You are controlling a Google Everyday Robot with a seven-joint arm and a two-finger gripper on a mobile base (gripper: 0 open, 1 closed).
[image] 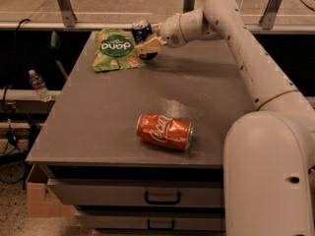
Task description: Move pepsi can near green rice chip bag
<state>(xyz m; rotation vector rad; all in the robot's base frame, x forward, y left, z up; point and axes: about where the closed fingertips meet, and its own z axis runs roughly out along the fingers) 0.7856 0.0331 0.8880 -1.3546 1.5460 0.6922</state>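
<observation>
The pepsi can (141, 33), dark blue with a silver top, is held upright in my gripper (146, 39) at the far left of the grey table (98, 117). It sits just right of the green rice chip bag (115, 48), which lies flat on the table's far left corner, almost touching it. My gripper is shut on the can. My white arm (236, 38) reaches in from the right across the back of the table.
An orange-red Coca-Cola can (164, 131) lies on its side near the table's front edge. A plastic water bottle (38, 85) stands off the table at the left. Drawers (160, 196) are below the tabletop. A cardboard box (42, 200) sits on the floor at lower left.
</observation>
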